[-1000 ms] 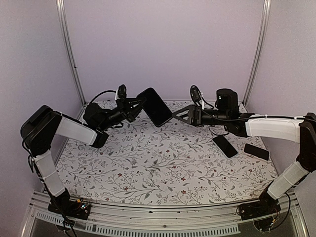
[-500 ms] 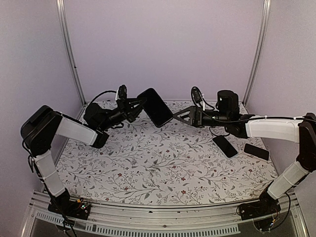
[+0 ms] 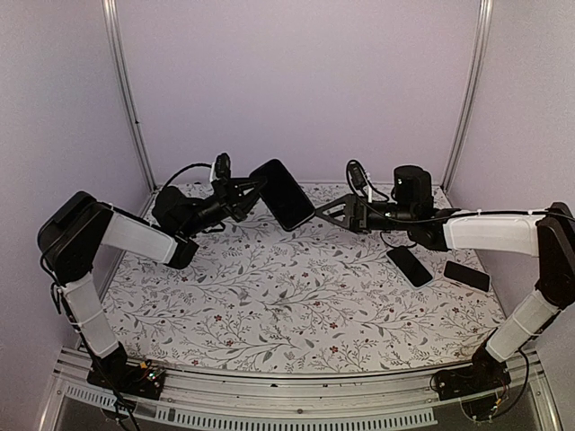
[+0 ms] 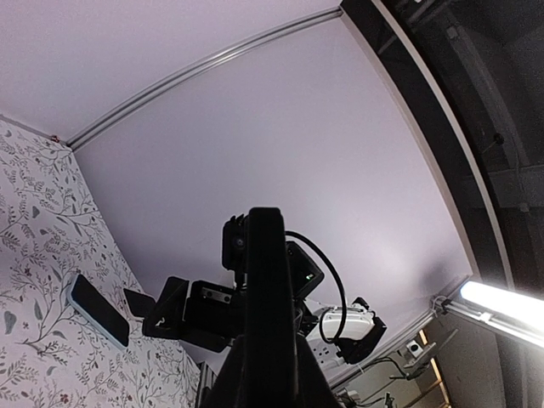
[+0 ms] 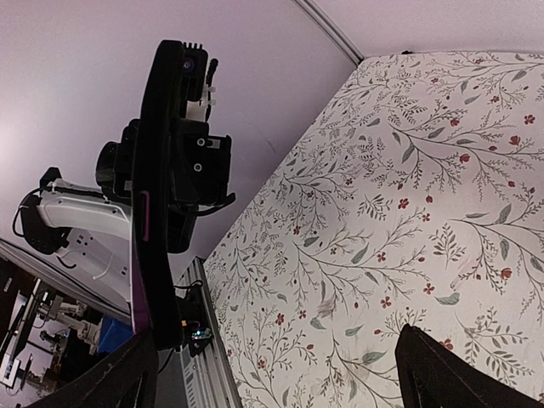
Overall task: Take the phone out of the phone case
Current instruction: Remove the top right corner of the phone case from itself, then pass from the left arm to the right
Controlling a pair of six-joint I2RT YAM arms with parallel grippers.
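Observation:
The phone (image 3: 282, 195), a dark slab in its phone case, is held up in the air above the back middle of the table, and my left gripper (image 3: 247, 193) is shut on its left end. In the left wrist view its edge (image 4: 268, 297) rises from between my left gripper's (image 4: 268, 378) fingers. My right gripper (image 3: 325, 214) stands open just right of the phone's lower corner. In the right wrist view the phone (image 5: 157, 204) is edge-on with a purple strip along its side, next to one finger of the right gripper (image 5: 280, 374); whether they touch I cannot tell.
Two other dark phones (image 3: 410, 266) (image 3: 466, 276) lie flat on the floral tablecloth (image 3: 296, 296) at the right, under the right forearm. Purple walls close in the back and sides, and metal posts (image 3: 126, 99) stand at the back corners.
My right gripper has dipped very slightly by the phone's lower right corner. The left arm and the phone have stayed still.

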